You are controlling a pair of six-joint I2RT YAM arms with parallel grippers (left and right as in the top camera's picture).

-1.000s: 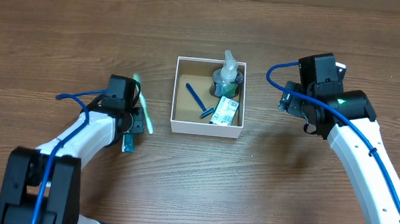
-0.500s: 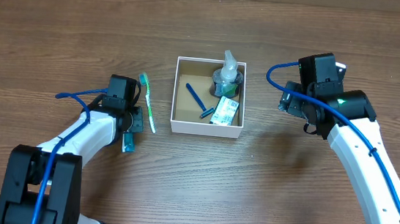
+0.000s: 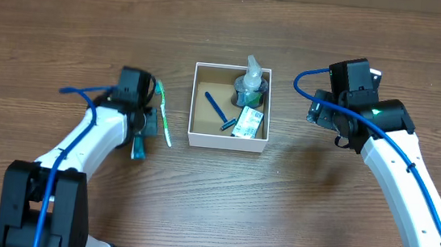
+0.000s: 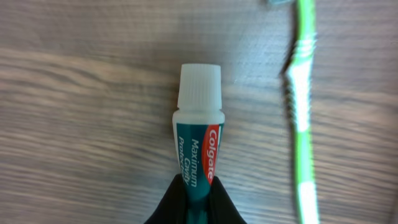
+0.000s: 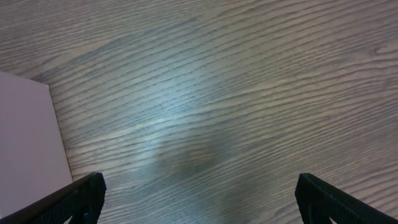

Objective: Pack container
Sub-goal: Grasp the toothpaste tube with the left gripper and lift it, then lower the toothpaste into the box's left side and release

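L gripper (image 4: pixel 194 190): jaws pinched tight on middle of small teal-and-white plastic toothpaste tube (image 4: pixel 198 124), ribbed white cap pointing away.

Risk: soft, slick tube held around its middle may droop, swivel or slip on lift, or catch rim of square white cardboard container (image 3: pixel 227 143), which is brown inside, mid-table, well apart from the tube.

Green-and-white bristled toothbrush (image 4: pixel 303 112) lies just beside the tube; may get nudged.

R gripper (image 5: pixel 202 198): spread wide, empty, over wood-grain table (image 5: pixel 217 93).

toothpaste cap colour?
White, with fine ribbing. The cap of the toothpaste tube shows best in the left wrist view.
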